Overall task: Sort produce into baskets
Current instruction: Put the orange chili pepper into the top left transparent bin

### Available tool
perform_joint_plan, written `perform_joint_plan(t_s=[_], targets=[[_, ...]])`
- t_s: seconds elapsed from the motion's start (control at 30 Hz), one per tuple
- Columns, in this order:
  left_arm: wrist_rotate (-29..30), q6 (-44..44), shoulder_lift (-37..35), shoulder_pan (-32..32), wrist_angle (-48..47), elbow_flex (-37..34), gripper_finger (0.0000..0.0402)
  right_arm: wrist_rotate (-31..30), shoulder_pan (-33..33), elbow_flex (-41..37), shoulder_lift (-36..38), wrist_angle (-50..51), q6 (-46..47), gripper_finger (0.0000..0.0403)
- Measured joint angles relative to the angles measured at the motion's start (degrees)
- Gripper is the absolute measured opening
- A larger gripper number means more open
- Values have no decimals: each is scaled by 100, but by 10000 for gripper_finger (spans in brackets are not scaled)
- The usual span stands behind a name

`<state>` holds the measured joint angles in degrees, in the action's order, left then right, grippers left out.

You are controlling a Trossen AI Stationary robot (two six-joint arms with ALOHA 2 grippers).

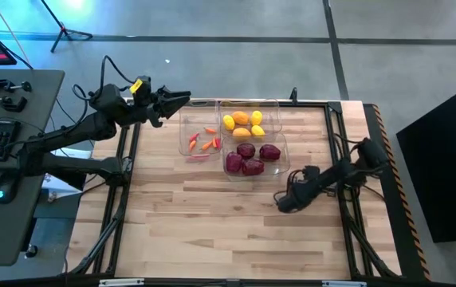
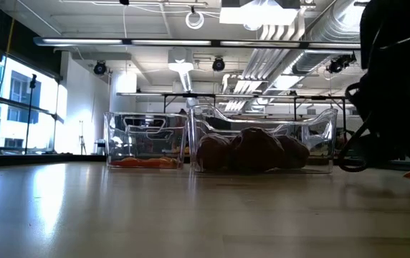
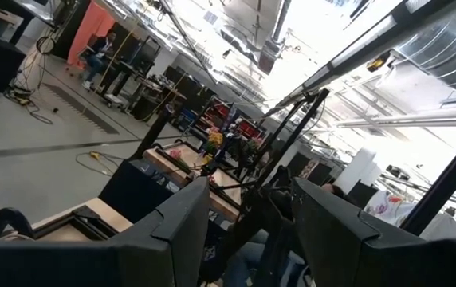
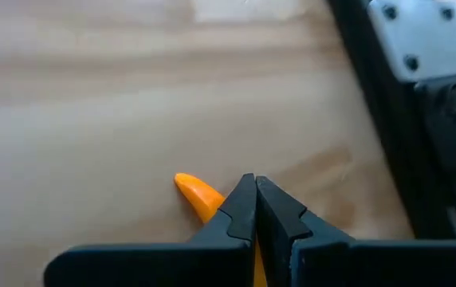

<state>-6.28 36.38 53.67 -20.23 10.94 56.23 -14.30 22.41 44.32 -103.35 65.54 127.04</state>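
The right gripper (image 4: 254, 185) sits low over the bare wood of the table (image 1: 212, 231), in its right half, nearer the front than the bins. In the right wrist view its two dark fingers (image 4: 240, 211) are pressed tip to tip, clenched, and an orange pepper (image 4: 198, 194) pokes out from beneath them. Whether the tips actually pinch it or only cover it cannot be told. The pepper is slim, its rounded end free on the wood, its long axis running at a slant back under the fingers, so its other end is hidden. In the high view the pepper is hidden beneath the gripper (image 1: 288, 202).

Further off, toward the table's far edge, stand three clear bins. The left bin (image 1: 186, 143) holds small red and orange peppers (image 1: 205, 141), lying at mixed angles. The far bin (image 1: 269, 108) holds yellow and orange fruits (image 1: 244, 123). Just in front of it, touching or nearly so, the near bin (image 1: 281, 163) holds dark red rounds (image 1: 250, 158). The low view shows the left bin (image 2: 119, 140) and the near bin (image 2: 320, 140) side by side, with the rounds (image 2: 255, 150) against the wall.

The left gripper (image 1: 182, 97) is raised near the table's far edge, its fingers (image 3: 176, 231) parted, pointing out into the room.
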Motion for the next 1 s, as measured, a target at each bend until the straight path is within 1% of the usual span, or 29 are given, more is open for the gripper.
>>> perform_joint_plan(t_s=[0.23,0.37,0.53,0.67,0.73,0.8,0.93,1.0], targets=[[0,0,0,0,-4,0,167,145,795,477,0,-108,-2,0],[0,-4,0,0,-10,0,167,96,1148,774,0,-366,-105,0],[0,-89,0,0,-20,0,167,-425,1364,1129,-4,-1061,-189,0],[0,-101,0,2,-52,0,167,-1117,1306,1322,-7,-1893,-501,0],[0,-103,-2,2,-53,0,167,-1437,1217,1443,-7,-2009,-740,0],[0,-105,-1,2,-52,0,167,-1726,1142,1697,-9,-1675,-967,0],[0,-105,0,2,-52,0,167,-2275,1054,2520,-3,-66,-1007,0],[0,-107,0,2,-55,0,167,-2340,1044,2926,45,574,-1100,0]])
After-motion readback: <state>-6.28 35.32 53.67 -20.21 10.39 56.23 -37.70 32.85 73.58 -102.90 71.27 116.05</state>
